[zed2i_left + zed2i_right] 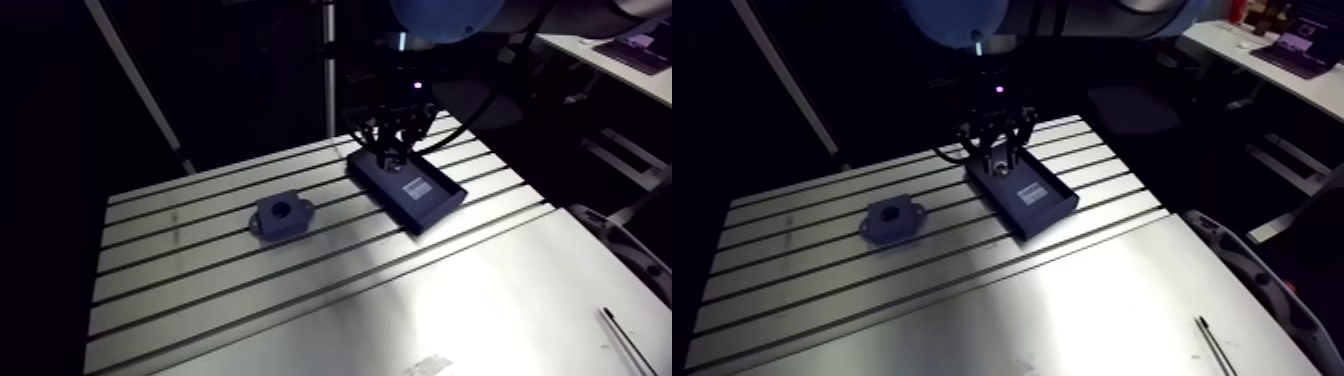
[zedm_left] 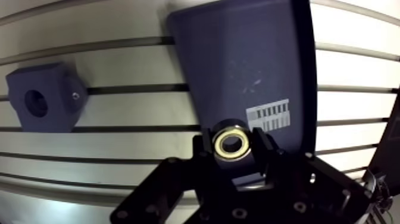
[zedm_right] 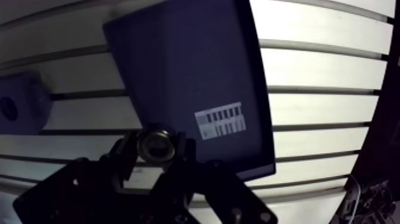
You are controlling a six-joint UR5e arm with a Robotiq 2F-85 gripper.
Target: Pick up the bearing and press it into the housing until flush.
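Closest to us in the wrist view, we see the gripper [image 2: 232, 149] with its jaws drawn in to a narrow gap, clamped on either side of the bearing [image 2: 231, 142]. We make out the bearing as a small ring, dark outside with a brass-coloured face and a dark bore, turned toward us. It sits at one end of a dark rectangular tray [image 2: 238, 59] bearing a white striped label [image 2: 268, 114]; we cannot tell whether it touches the tray. Well apart beside the tray, we see the housing [image 2: 44, 98], a dark block with a round hole, resting on the slotted table [image 2: 351, 71].
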